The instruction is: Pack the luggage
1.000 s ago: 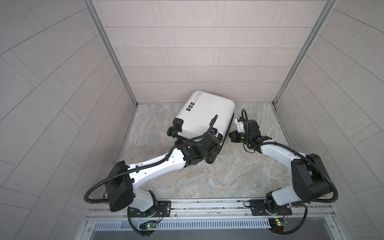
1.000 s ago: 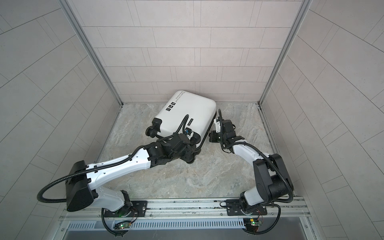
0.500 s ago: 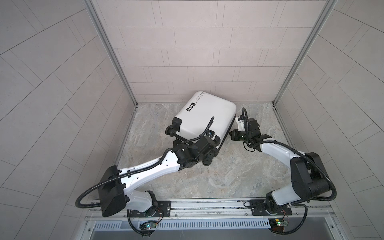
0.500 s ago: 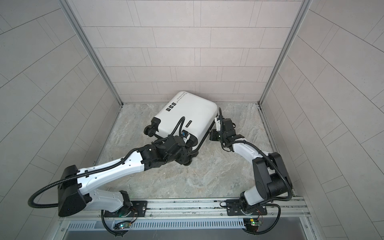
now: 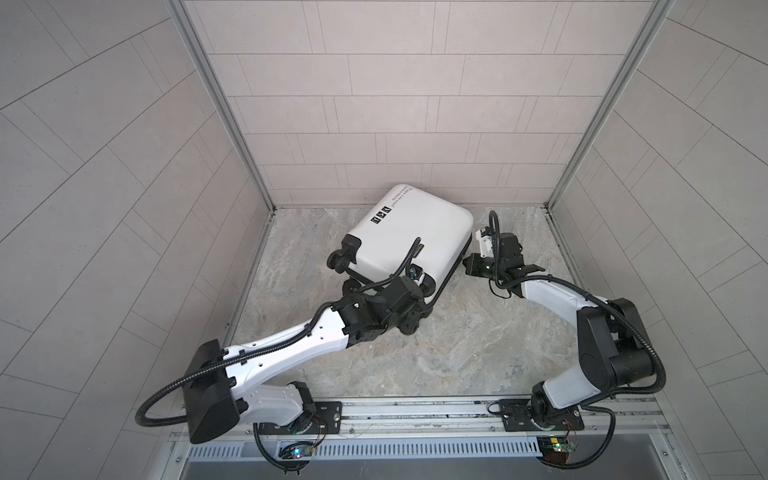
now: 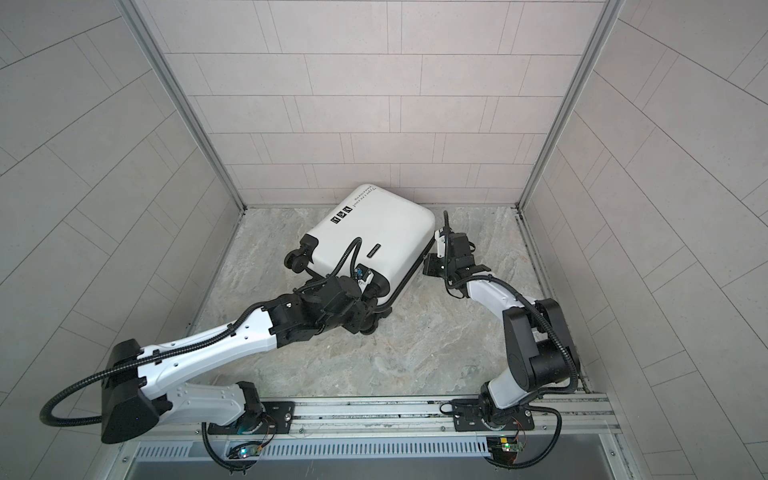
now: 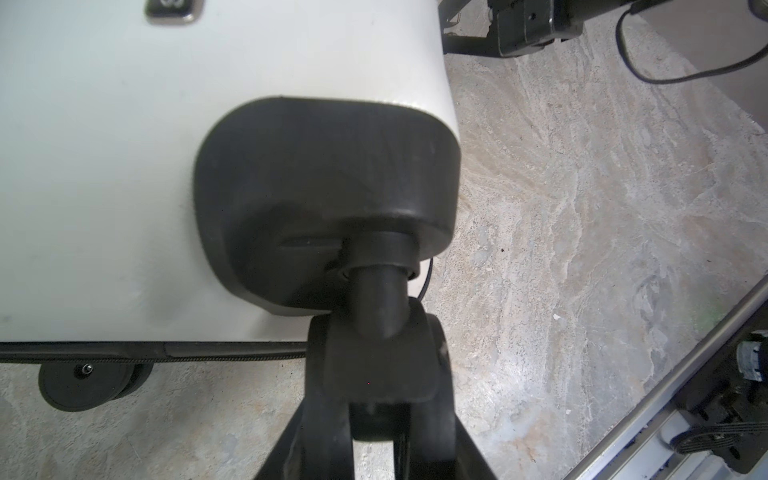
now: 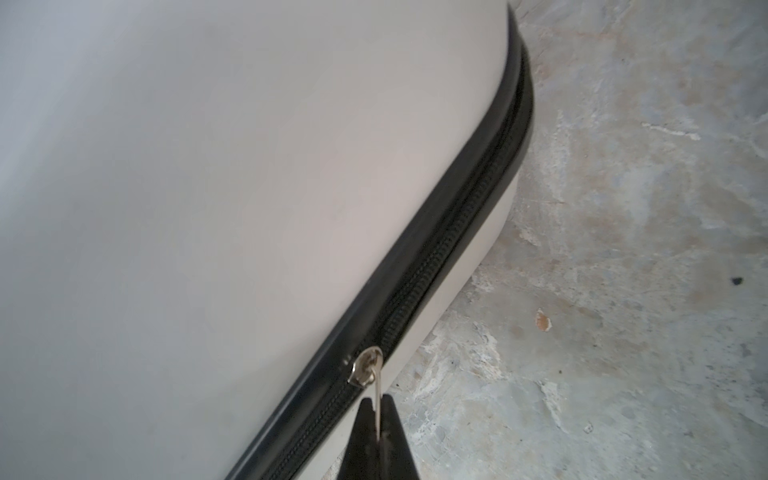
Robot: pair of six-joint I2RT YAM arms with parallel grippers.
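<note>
**While both grippers grasp it, the closed luggage lies flat at the rear of the cell**

Both top views show the luggage, a small white hard-shell suitcase [image 5: 415, 237] [image 6: 376, 232], lying on its broad side on the grey marbled floor [image 5: 457, 353]. It is turned obliquely, and its far corner is close to the pale tiled back wall [image 5: 395, 124]. Its two shells are together, and small black lettering [image 5: 384, 212] sits on the upper face. The wheeled end faces the left arm's side.

The left gripper [image 7: 374, 415] [image 5: 417, 297] meets the near wheeled corner of the suitcase. In the left wrist view its two black fingers [image 7: 322, 428] flank a black spinner wheel [image 7: 370, 365] and are clamped on it, below the black corner cap [image 7: 324, 187]. A second black wheel [image 7: 83, 384] rests on the floor beneath the shell's edge, apart from the gripper.

The right gripper [image 8: 376, 419] [image 5: 468, 264] is at the long side of the suitcase that faces the right arm. In the right wrist view its fingertips are pressed together on the thin silver zipper pull [image 8: 376, 399]. The pull hangs from a silver slider [image 8: 365, 372] on the black zipper band [image 8: 465, 232], which runs between the two white shells. Whether the zipper is done up on both sides of the slider cannot be told.
</note>
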